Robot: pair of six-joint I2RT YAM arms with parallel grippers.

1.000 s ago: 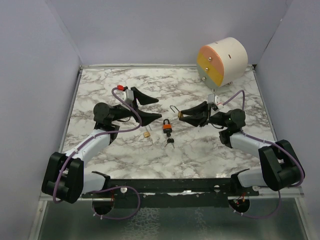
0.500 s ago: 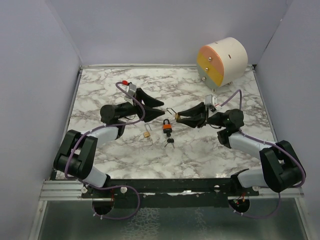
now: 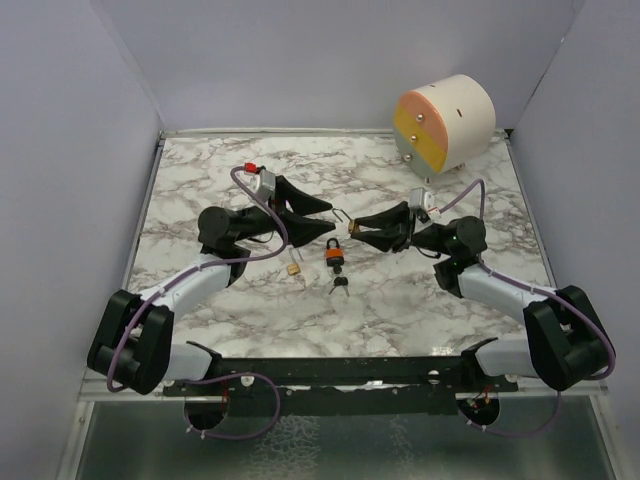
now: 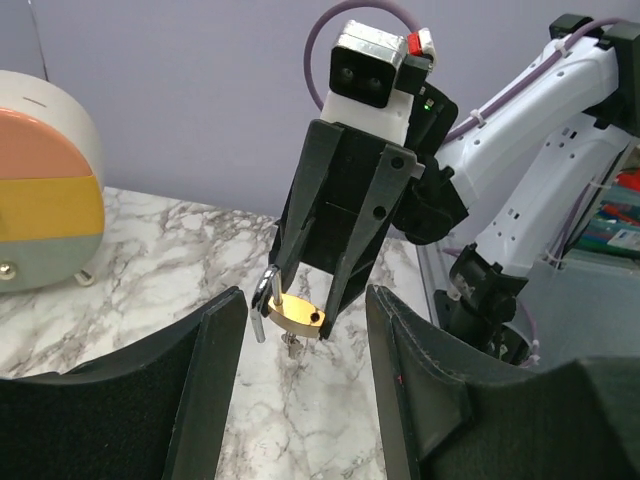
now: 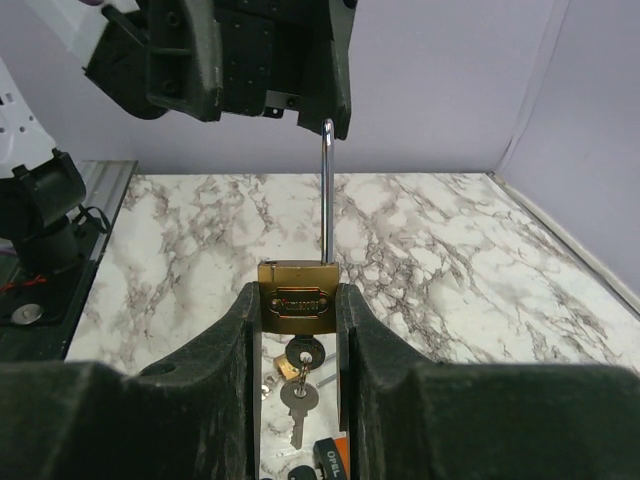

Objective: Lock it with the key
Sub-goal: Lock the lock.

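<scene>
Left fingers [image 4: 205,390] have shifted right and are now spread apart, just left of the padlock [image 5: 298,298]. Right fingers [image 5: 225,370] clamp the padlock above mid worktop [image 3: 420,300], shackle open, key [image 5: 297,395] hanging below it.

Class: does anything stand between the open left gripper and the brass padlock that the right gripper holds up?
Nothing visible does. The left gripper, jaws spread, faces the brass padlock across open air; the right gripper clamps its body from the far side. The orange padlock lies on the table below, off that line.
</scene>
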